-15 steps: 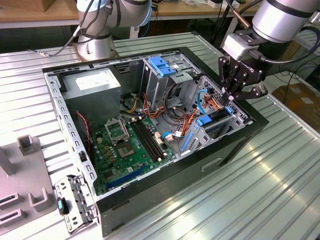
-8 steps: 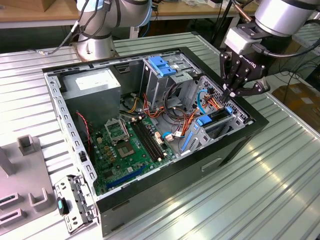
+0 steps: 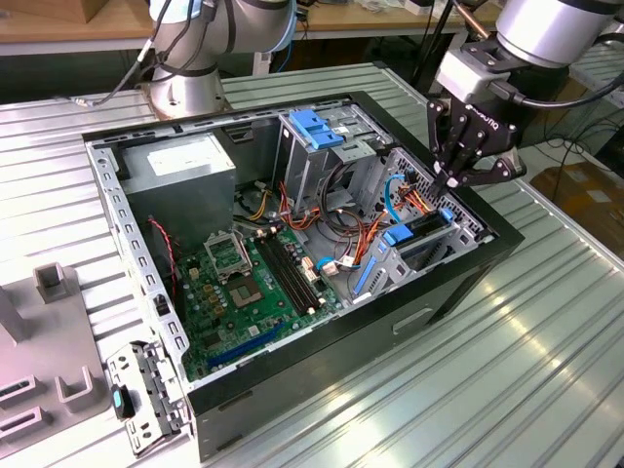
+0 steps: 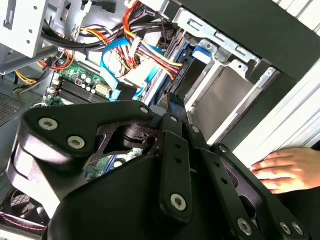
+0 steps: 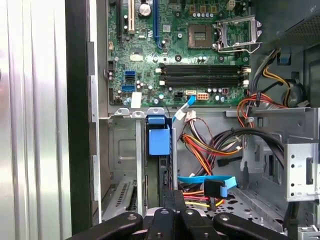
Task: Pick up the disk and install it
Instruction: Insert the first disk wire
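the arm reaches steeply down, claw (image 3: 454,181) fingers drawn together, pointing downward.

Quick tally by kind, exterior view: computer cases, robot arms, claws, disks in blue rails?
Computer case: 1
Robot arms: 2
Claw: 1
Disk, standing in its bay below the claw: 1
Total: 5

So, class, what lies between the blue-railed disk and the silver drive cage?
In the first wrist view, a tangle of red, yellow and black wires and a flat blue cable lies between the disk and the silver drive cage.
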You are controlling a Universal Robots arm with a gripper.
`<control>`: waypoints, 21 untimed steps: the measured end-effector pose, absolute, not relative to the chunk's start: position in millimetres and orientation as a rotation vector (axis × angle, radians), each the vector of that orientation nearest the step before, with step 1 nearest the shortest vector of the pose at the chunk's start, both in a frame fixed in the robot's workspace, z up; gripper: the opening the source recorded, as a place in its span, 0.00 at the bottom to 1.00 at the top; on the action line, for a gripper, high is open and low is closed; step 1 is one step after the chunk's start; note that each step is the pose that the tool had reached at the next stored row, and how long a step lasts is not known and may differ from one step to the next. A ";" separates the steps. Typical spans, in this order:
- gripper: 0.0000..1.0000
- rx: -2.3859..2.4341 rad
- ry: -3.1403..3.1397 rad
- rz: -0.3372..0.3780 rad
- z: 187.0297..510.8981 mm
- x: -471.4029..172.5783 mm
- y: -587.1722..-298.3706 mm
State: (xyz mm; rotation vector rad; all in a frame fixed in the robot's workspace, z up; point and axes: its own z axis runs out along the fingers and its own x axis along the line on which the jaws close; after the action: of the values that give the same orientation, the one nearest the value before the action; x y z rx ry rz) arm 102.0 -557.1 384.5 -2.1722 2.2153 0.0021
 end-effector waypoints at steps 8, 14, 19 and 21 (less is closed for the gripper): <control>0.11 -2.172 2.215 0.002 386.8 98.2 -552.6; 0.11 -2.173 2.216 0.001 390.1 98.0 -537.6; 0.11 -2.174 2.217 -0.002 393.2 93.3 -523.7; 0.11 -2.175 2.218 -0.004 393.2 92.0 -520.7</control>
State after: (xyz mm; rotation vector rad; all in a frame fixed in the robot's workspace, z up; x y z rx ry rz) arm 92.0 -520.7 393.2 -2.1748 2.2181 -0.0039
